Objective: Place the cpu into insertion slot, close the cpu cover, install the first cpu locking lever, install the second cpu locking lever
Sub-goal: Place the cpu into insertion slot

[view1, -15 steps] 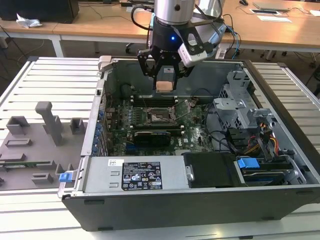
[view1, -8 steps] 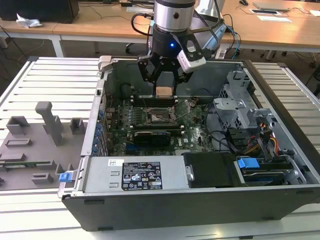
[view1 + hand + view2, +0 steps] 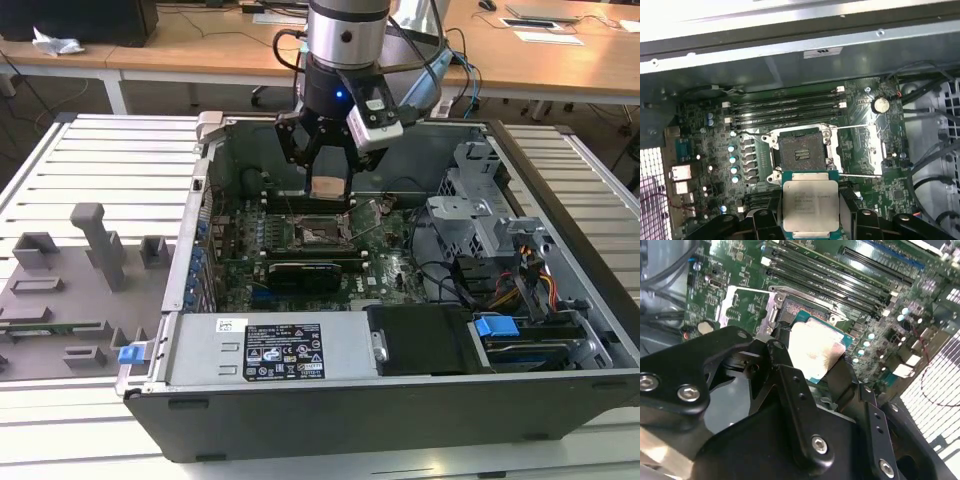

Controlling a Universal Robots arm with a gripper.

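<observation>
silvery metal with a thin green rim: that is the top face of the cpu (image 3: 811,205) in both wrist views, a small flat square with faint print; in the exterior view the same top face looks tan. the gripper (image 3: 811,212) is open to a wide gap just the width of the chip, one black finger (image 3: 782,352) pressed on each of two opposite edges, so the cpu hangs clamped between them. in the exterior view the chip sits in the air inside the open case (image 3: 400,420), above the slot (image 3: 322,235) and apart from it. in the first wrist view the slot (image 3: 801,152) is bare, a dark square with a silvery frame round it, just beside the held chip's far edge. the cover (image 3: 771,307) is swung open, lying flat on the green board (image 3: 880,200) beside the slot, its window showing board beneath. long dark memory slots (image 3: 790,107) run along the slot's other side.
</observation>
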